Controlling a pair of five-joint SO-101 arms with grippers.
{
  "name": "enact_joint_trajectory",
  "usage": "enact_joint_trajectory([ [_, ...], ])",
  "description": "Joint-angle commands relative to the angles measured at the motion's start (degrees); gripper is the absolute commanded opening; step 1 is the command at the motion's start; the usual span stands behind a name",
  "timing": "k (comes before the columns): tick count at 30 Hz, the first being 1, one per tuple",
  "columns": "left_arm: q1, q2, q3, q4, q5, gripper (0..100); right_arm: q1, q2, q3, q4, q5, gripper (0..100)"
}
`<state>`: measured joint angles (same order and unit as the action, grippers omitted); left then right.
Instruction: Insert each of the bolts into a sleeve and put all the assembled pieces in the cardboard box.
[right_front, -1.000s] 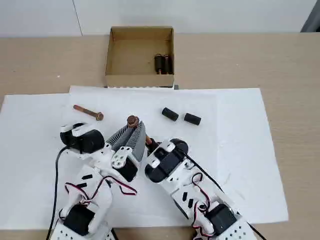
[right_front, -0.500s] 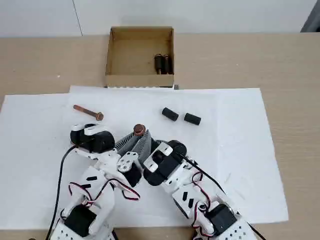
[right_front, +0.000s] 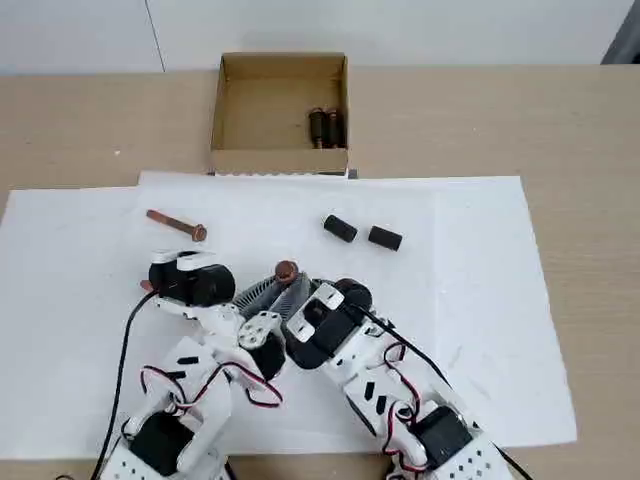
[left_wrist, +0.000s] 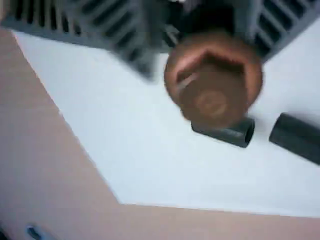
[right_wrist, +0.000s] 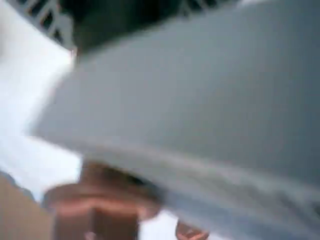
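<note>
Bolt (right_front: 286, 270) pinched tight in the left gripper (right_front: 277, 291), high view: round copper-coloured head pointing up between the grey ribbed fingers (right_front: 262, 291), over the white paper sheet (right_front: 480, 300). Since a second ago that gripper and its bolt have slid right and back toward the arm bases. Right gripper (right_front: 306, 293) sits close beside it; open or closed, I cannot tell. Loose bolt (right_front: 177, 224) lies flat on the paper off to the left. A short black cylindrical sleeve (right_front: 340, 228) and a second sleeve (right_front: 385, 238) lie side by side to the right. None of the three has moved. Cardboard box (right_front: 278, 161) on the wooden table (right_front: 500, 120) holds assembled pieces (right_front: 325, 127) against its right wall. Left wrist view: flanged bolt head (left_wrist: 213, 82) gripped between the ribbed fingers (left_wrist: 75, 25), both sleeves on the paper beyond. Right wrist view: blurred copper bolt head (right_wrist: 95, 205) beneath a smooth grey surface
</note>
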<state>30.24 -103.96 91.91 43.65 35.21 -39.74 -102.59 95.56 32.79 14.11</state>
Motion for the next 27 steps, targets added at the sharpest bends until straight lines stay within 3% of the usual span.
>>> enact_joint_trajectory([
  [1, 1.76, 0.00, 0.92, 4.04, -2.02, 21, -0.31, -1.27, 0.79, -2.07, 0.44, 0.3],
  [16, -7.12, 0.00, -1.63, 2.37, -14.77, 22, -0.31, -1.19, 0.79, -1.63, 0.26, 0.3],
  [27, -7.30, 0.18, -8.66, 2.73, -15.30, 22, -0.22, -0.92, 0.88, -1.54, 0.18, 0.3],
])
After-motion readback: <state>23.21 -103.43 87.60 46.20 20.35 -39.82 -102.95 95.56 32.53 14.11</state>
